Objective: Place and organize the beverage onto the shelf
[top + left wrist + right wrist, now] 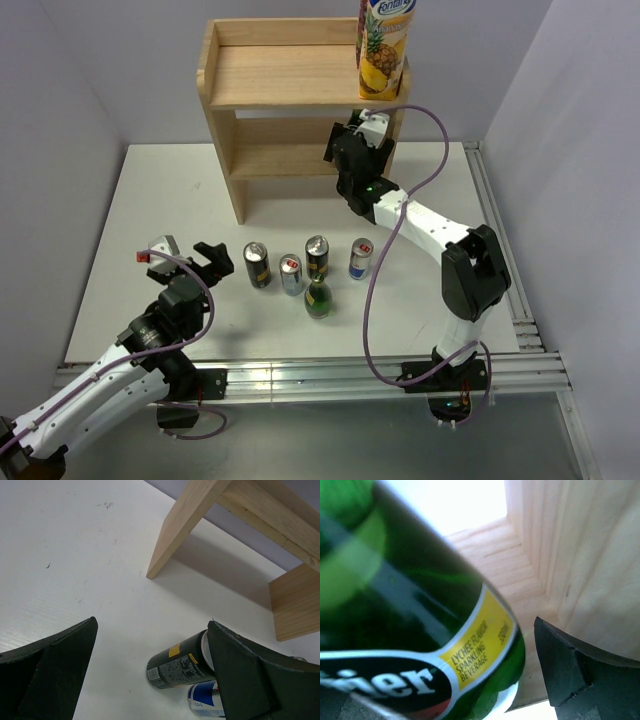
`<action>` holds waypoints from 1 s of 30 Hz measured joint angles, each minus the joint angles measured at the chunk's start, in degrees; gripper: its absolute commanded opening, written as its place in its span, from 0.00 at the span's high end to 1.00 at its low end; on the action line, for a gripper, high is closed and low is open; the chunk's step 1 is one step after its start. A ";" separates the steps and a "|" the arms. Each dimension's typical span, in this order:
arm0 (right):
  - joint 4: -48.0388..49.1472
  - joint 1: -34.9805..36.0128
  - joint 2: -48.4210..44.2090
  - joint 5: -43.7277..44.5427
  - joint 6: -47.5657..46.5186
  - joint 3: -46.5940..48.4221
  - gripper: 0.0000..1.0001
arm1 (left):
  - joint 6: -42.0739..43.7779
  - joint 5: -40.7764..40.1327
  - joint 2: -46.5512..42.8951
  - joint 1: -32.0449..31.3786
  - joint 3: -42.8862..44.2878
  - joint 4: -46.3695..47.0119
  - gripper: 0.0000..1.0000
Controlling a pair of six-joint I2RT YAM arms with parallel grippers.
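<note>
The light-wood shelf (280,75) stands at the back of the table. My right gripper (352,145) reaches into its lower tier at the right end. In the right wrist view a green glass bottle (405,605) with a yellow label fills the frame, over the lower board (495,555). A gap shows between the bottle and my right finger (570,670), so the jaws stand open. On the table stand two dark cans (257,265) (317,256), two silver-blue cans (291,274) (361,258) and a second green bottle (318,298). My left gripper (207,258) is open and empty, left of the nearest dark can (177,662).
A tall yellow pineapple juice carton (384,45) stands on the shelf's top right corner. Grey walls close in on the left, back and right. A metal rail (300,378) runs along the near edge. The shelf's left leg (175,540) shows in the left wrist view.
</note>
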 measured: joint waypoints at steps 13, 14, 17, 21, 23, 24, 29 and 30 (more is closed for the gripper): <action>-3.56 -0.28 -1.57 -9.01 -3.76 -1.84 0.00 | 0.00 0.00 -0.94 0.00 0.00 -0.02 0.01; -3.67 -0.28 -1.92 -9.22 -3.91 -2.14 0.00 | 0.00 0.00 -0.98 0.00 0.00 -0.02 0.01; -4.13 -0.28 -3.06 -9.68 -4.37 -3.06 0.00 | 0.00 0.00 -1.01 0.00 0.00 -0.02 0.01; -4.42 -0.17 -4.85 -9.66 -4.66 -4.63 0.00 | 0.00 0.00 -1.01 0.00 0.00 -0.02 0.01; -4.44 -0.02 -6.05 -9.60 -4.76 -5.86 0.00 | 0.00 -0.02 -1.03 0.00 0.00 -0.02 0.01; -4.44 0.04 -6.69 -9.57 -4.76 -6.54 0.00 | 0.00 -0.02 -1.03 0.00 0.00 -0.02 0.01; -4.61 1.07 -9.46 -9.44 -4.76 -9.14 0.00 | -0.02 -0.02 -1.03 0.00 0.00 -0.04 0.01; -4.90 1.42 -10.23 -9.33 -4.76 -9.66 0.00 | -0.02 -0.04 -1.03 0.00 0.00 -0.04 0.01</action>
